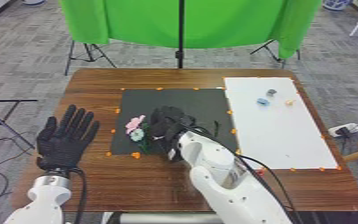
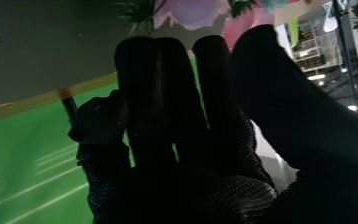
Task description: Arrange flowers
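My right hand point(image 1: 168, 125) is over the black mat point(image 1: 184, 95), just beside 2 flowers: a pink flower point(image 1: 135, 121) and, next to it, a pale flower point(image 1: 137, 134) with green stems point(image 1: 143, 146). In my right wrist view the longer fingers are straight and close together, the thumb near their tips, with pink petals point(image 2: 191, 12) just beyond. I can't tell whether I'm touching them; I see nothing pinched.

I judge this to be the end of setting down 1 flower beside the bunch. The next move calls for opening my thumb and fingers gently, so the petals aren't crushed. Pulling away too soon could drag both flowers at once.

My left hand point(image 1: 60, 144) lies to the left, palm up, fingers straight and slightly spread, holding nothing. Off on the white sheet point(image 1: 273, 132) sit 3 small pieces: a blue piece point(image 1: 262, 101), a grey piece point(image 1: 271, 92) and a yellowish piece point(image 1: 290, 102).
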Robot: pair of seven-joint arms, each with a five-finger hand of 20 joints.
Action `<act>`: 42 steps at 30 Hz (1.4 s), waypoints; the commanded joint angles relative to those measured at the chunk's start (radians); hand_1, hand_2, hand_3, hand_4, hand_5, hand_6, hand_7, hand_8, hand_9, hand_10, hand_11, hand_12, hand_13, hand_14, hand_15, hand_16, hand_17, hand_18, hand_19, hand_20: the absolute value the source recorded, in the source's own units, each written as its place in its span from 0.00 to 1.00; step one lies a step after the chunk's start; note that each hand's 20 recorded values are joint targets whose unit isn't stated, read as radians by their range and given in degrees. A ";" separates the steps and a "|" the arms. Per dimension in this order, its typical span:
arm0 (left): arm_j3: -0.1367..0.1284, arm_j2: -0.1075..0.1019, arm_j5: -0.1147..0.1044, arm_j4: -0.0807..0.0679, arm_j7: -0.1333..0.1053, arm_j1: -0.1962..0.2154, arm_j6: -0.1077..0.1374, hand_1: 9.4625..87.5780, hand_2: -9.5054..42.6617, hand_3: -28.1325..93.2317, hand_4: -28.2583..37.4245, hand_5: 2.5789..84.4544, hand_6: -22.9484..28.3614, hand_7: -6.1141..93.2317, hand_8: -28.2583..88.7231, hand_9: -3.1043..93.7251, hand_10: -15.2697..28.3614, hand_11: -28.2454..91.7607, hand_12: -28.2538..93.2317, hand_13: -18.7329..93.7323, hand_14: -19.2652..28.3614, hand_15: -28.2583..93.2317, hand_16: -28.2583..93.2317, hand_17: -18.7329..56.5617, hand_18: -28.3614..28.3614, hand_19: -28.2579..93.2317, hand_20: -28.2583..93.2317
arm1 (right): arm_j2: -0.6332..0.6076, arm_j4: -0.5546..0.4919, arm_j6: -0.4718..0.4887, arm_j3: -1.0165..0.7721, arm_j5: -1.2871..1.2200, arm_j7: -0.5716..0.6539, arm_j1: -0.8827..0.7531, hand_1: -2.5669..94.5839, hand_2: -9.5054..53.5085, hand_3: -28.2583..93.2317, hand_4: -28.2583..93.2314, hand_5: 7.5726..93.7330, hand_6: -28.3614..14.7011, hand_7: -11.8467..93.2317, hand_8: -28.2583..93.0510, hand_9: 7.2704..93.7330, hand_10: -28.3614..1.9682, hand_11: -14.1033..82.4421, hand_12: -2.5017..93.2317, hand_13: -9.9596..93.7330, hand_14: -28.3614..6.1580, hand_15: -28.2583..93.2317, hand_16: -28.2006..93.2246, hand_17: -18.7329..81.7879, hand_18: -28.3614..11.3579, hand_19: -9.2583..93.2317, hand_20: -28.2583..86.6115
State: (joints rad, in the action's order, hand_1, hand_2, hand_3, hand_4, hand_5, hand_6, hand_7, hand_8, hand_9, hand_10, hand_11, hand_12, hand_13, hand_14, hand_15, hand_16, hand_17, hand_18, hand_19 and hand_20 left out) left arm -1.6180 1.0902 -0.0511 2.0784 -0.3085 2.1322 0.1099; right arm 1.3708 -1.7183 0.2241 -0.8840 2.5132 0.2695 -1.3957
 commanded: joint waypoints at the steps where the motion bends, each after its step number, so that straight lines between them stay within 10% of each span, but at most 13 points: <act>1: -0.004 0.012 0.000 -0.004 0.010 0.019 -0.009 0.28 0.42 0.86 0.00 0.52 0.63 0.16 0.17 0.43 0.69 0.38 0.31 0.41 0.72 0.49 0.18 0.16 0.73 0.50 0.32 | -0.015 -0.017 -0.040 -0.006 -0.018 0.018 -0.011 0.46 0.00 0.92 0.00 0.65 0.62 0.27 0.12 0.62 0.48 0.28 0.17 0.61 0.40 0.76 0.40 0.48 0.12 0.96 0.71; 10: -0.020 0.036 0.002 0.012 -0.014 0.054 -0.020 0.28 0.42 0.86 0.00 0.52 0.63 0.16 0.17 0.43 0.69 0.38 0.31 0.41 0.72 0.49 0.18 0.16 0.73 0.50 0.32 | -0.146 -0.102 -0.176 -0.194 -0.066 0.087 0.007 0.42 0.00 0.91 0.00 0.59 0.59 0.27 0.12 0.58 0.43 0.27 0.17 0.58 0.38 0.70 0.37 0.48 0.11 0.96 0.69; 18: -0.034 0.037 -0.003 0.028 -0.038 0.086 -0.016 0.28 0.43 0.86 0.00 0.52 0.63 0.16 0.17 0.43 0.69 0.38 0.31 0.41 0.72 0.49 0.18 0.16 0.73 0.50 0.32 | -0.316 0.028 -0.021 -0.373 -0.027 0.172 0.028 0.41 0.00 0.93 0.00 0.47 0.56 0.26 0.13 0.40 0.39 0.23 0.16 0.41 0.32 0.45 0.33 0.39 0.14 0.79 0.58; 34: -0.017 0.046 -0.002 0.018 -0.026 0.065 -0.003 0.27 0.44 0.86 0.00 0.52 0.63 0.16 0.17 0.43 0.69 0.38 0.31 0.41 0.72 0.49 0.18 0.16 0.73 0.50 0.32 | -0.304 0.177 -0.029 -0.364 -0.021 0.141 0.047 0.53 0.00 0.94 0.00 0.42 0.62 0.29 0.11 0.36 0.53 0.25 0.13 0.45 0.41 0.43 0.34 0.41 0.17 0.79 0.54; 37: -0.016 0.046 -0.010 0.022 -0.028 0.070 0.008 0.27 0.44 0.86 0.00 0.52 0.63 0.16 0.17 0.44 0.69 0.38 0.31 0.41 0.72 0.49 0.18 0.16 0.73 0.50 0.32 | -0.301 0.185 -0.032 -0.352 -0.019 0.129 0.052 0.52 0.00 0.93 0.00 0.42 0.62 0.29 0.10 0.37 0.54 0.25 0.13 0.47 0.43 0.44 0.35 0.42 0.18 0.80 0.53; 40: -0.014 0.048 -0.035 0.038 -0.020 0.067 0.082 0.28 0.44 0.86 0.00 0.52 0.63 0.16 0.17 0.44 0.69 0.38 0.31 0.42 0.72 0.49 0.18 0.16 0.73 0.50 0.32 | -0.298 0.192 -0.020 -0.351 -0.024 0.147 0.044 0.53 0.00 0.90 0.00 0.49 0.65 0.30 0.10 0.47 0.56 0.27 0.14 0.54 0.47 0.46 0.35 0.43 0.18 0.82 0.53; 42: -0.014 0.047 -0.032 0.037 -0.023 0.074 0.062 0.28 0.44 0.86 0.00 0.53 0.64 0.16 0.17 0.44 0.69 0.39 0.31 0.42 0.73 0.49 0.18 0.16 0.73 0.50 0.33 | -0.298 0.191 -0.063 -0.348 -0.032 0.166 0.027 0.56 0.00 0.88 0.00 0.62 0.68 0.30 0.11 0.63 0.57 0.29 0.16 0.63 0.52 0.48 0.36 0.45 0.19 0.84 0.54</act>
State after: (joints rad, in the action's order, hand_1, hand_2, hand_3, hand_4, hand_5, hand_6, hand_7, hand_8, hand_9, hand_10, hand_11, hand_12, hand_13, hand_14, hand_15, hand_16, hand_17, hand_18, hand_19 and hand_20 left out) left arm -1.6402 1.1263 -0.0562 2.1036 -0.3432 2.1915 0.1110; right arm 1.0600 -1.5275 0.2021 -1.2435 2.4934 0.4139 -1.3533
